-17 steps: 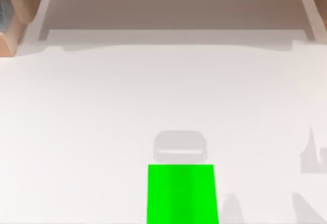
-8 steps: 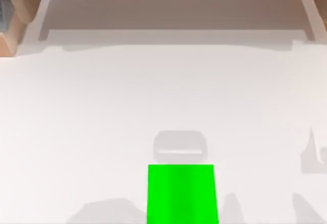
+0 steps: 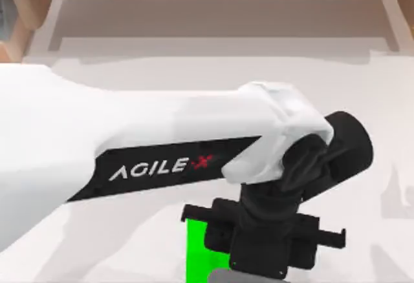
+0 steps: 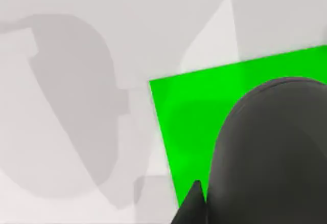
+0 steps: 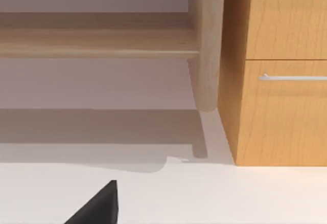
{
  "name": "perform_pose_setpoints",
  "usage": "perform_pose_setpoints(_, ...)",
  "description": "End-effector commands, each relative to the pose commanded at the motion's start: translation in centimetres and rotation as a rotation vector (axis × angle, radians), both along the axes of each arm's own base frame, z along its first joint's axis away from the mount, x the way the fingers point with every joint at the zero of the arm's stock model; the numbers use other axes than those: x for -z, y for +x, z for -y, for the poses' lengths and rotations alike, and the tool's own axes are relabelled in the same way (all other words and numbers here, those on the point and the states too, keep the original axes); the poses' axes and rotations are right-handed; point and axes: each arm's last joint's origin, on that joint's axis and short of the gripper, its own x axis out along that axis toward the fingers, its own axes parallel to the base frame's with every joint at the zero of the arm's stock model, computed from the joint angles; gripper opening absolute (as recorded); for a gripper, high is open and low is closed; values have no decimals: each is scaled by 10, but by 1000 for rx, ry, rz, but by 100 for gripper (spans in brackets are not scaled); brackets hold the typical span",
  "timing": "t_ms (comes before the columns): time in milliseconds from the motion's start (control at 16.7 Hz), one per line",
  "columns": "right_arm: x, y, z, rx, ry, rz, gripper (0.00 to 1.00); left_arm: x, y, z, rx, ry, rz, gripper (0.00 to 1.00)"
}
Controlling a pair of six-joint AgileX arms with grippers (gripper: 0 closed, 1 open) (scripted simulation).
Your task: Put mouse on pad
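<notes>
The left arm (image 3: 129,147) reached in from the left, its wrist bent down above the pad (image 3: 197,257) at the near edge. The mouse (image 4: 271,152) sat over the pad, hiding its corner; its grip could not be told.

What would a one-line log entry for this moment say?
left hand: above pad | mouse: dark grey, over pad, touching unclear | right hand: idle, facing wooden cabinet

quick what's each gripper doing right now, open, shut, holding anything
Left gripper: above the pad, with the mouse close under its wrist camera; fingers cannot be told.
Right gripper: parked near the wooden drawer unit; cannot be told.
</notes>
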Motion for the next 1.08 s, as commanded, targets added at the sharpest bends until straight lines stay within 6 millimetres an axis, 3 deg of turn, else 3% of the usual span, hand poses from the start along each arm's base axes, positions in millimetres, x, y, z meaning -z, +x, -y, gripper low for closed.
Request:
perform_pose_setpoints(240,0,0,0,0,0,0,100,-3,29,-22,-170,-8,-21,0)
perform_pose_setpoints(720,0,0,0,0,0,0,100,-1,30,-22,-171,-6,-21,0)
perform_pose_setpoints(1080,0,0,0,0,0,0,100,17,36,-30,-176,10,-73,0)
